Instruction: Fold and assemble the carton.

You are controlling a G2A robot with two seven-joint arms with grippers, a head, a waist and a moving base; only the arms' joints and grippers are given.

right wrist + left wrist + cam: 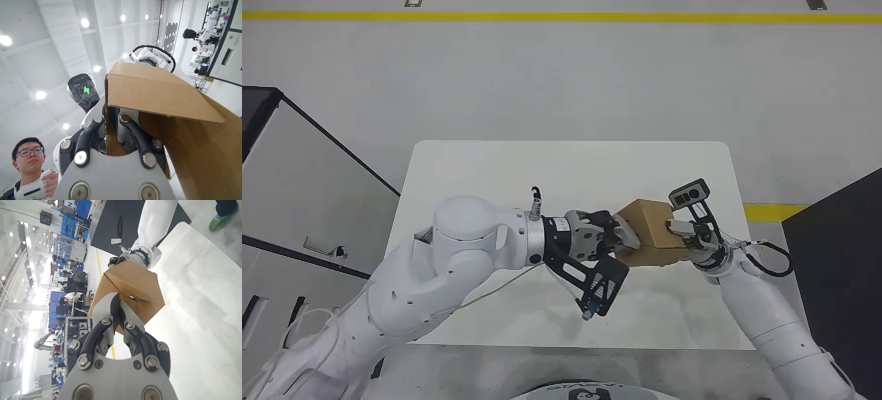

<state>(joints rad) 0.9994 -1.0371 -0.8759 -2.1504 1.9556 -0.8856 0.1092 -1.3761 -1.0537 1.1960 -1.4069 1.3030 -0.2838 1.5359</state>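
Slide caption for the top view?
Left tool and right tool grip a brown carton from opposite ends over the white table.

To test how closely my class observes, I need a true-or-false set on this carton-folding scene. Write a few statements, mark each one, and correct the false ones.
1. The left end effector and the right end effector both grip the carton. True.
2. The carton lies as a flat, unfolded sheet. False: it is already opened into a box shape, held between the two arms.
3. The table has a white top. True.
4. The left end effector is open and clear of the carton. False: it is shut on an edge of the carton.
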